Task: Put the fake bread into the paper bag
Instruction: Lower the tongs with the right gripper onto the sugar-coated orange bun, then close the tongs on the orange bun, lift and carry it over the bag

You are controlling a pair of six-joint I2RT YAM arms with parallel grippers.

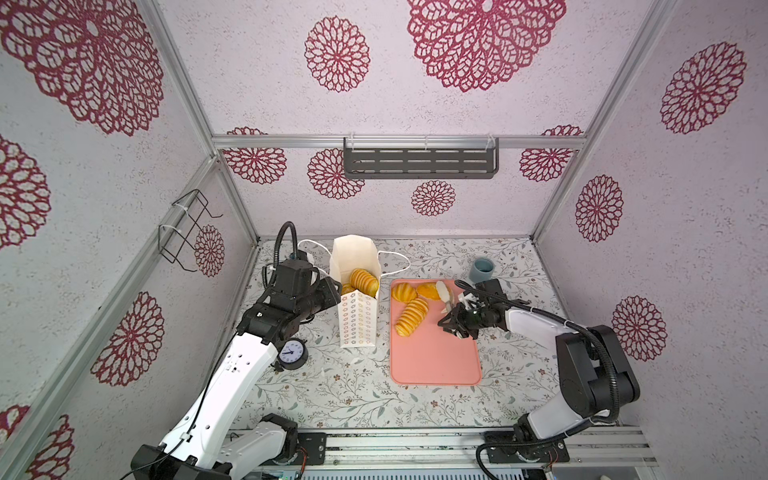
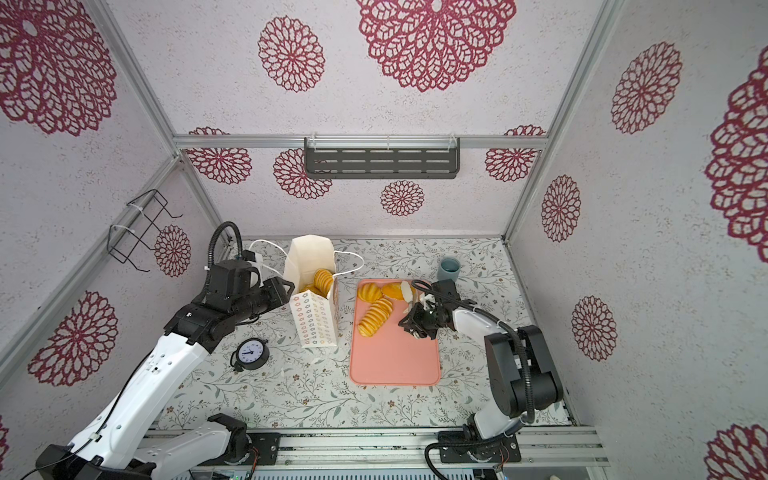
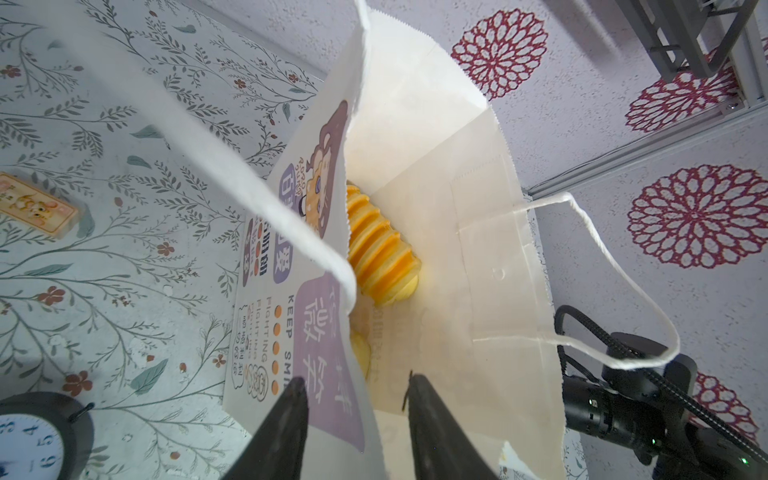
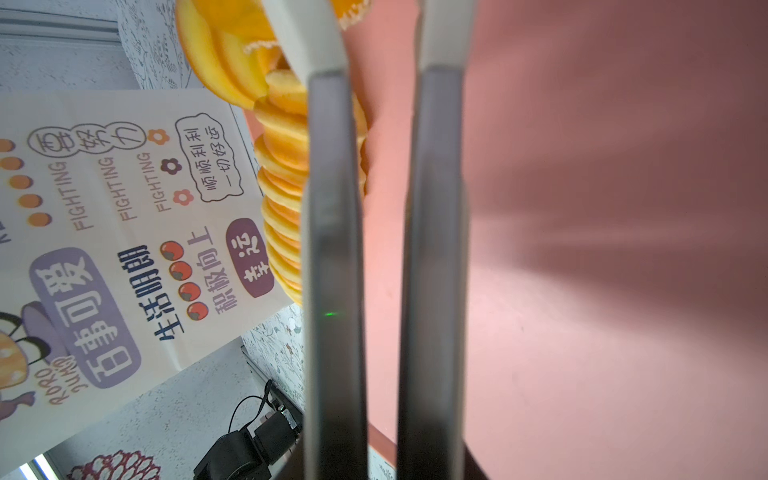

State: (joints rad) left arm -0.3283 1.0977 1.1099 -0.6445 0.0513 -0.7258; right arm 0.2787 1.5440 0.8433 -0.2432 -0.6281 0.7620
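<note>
The white paper bag (image 1: 359, 320) (image 2: 316, 320) stands upright left of the pink tray (image 1: 436, 357). A ridged roll (image 1: 364, 282) (image 3: 380, 253) and another fake bread lie inside it. My left gripper (image 3: 356, 378) is open at the bag's rim, one finger outside the printed wall and one inside. On the tray lie an oval bun (image 1: 404, 293), a ridged roll (image 1: 411, 316) (image 4: 282, 187) and a flat flaky pastry (image 1: 429, 291). My right gripper (image 1: 442, 325) is shut on the pastry's edge (image 4: 353, 14). Its fingertips are out of the right wrist view.
A small black clock (image 1: 291, 353) stands in front of the bag, near my left arm. A grey-blue cup (image 1: 482, 269) sits behind the tray's far right corner. A small yellow card (image 3: 37, 212) lies on the floral table. The bag's cord handles (image 1: 395, 264) hang outward.
</note>
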